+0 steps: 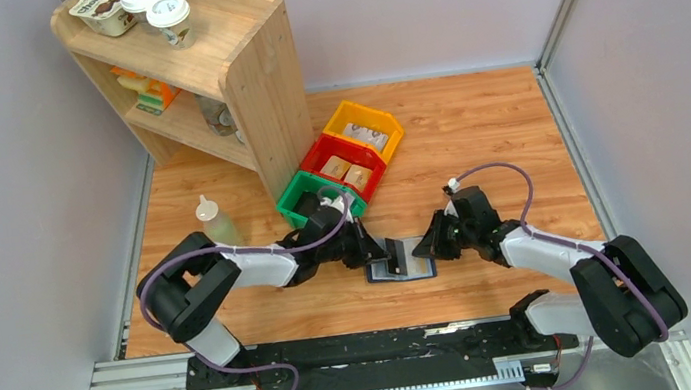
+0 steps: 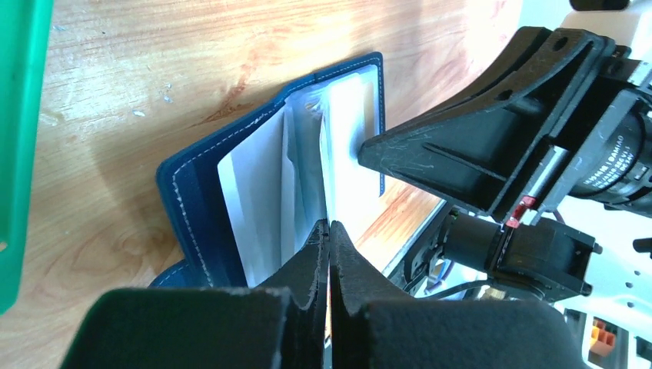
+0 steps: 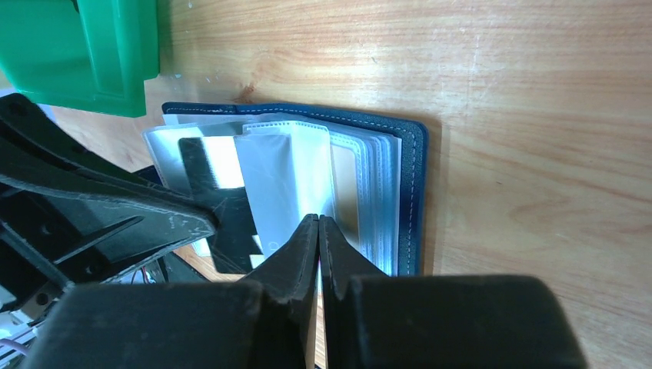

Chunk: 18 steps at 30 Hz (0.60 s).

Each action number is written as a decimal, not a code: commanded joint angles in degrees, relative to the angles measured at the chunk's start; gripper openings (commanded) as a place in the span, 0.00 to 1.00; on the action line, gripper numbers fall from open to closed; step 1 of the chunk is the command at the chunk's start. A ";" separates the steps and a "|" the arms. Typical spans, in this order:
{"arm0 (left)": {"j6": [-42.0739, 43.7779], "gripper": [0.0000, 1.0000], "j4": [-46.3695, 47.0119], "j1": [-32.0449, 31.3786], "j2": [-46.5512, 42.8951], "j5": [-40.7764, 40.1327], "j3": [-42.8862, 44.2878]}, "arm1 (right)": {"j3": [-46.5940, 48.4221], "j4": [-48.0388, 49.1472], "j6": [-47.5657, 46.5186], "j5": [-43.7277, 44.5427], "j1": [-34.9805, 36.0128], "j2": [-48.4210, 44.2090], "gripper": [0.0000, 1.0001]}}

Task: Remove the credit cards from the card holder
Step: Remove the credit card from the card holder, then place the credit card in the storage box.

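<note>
The navy card holder (image 1: 400, 270) lies open on the wooden table between both grippers, its clear sleeves fanned upward. In the left wrist view its stitched cover (image 2: 192, 200) frames pale glossy leaves. My left gripper (image 2: 329, 224) is shut on the bottom edge of one thin leaf; I cannot tell whether it is a sleeve or a card. My right gripper (image 3: 317, 218) is shut on a clear sleeve. Beside it a tan credit card (image 3: 346, 181) sits in a sleeve. From above, the left gripper (image 1: 381, 250) and right gripper (image 1: 432, 244) face each other over the holder.
A green bin (image 1: 306, 195), a red bin (image 1: 345, 163) and a yellow bin (image 1: 365, 127) stand in a row just behind the left arm. A wooden shelf (image 1: 234, 68) rises at the back left. A squeeze bottle (image 1: 216, 222) stands behind the left arm.
</note>
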 commanded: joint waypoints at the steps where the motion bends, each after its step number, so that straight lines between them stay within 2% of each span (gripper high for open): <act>1: 4.89 0.00 -4.18 0.47 -5.00 -0.54 1.68 | -2.09 -7.33 -2.35 6.27 -0.67 1.05 0.06; 14: 23.35 0.00 -25.01 0.65 -13.87 -3.88 8.72 | -0.69 -9.53 -4.63 7.15 -0.76 -2.64 0.07; 18: 30.72 0.00 -32.83 2.67 -15.81 -2.22 14.68 | 0.72 -11.29 -6.03 7.59 -0.67 -5.27 0.08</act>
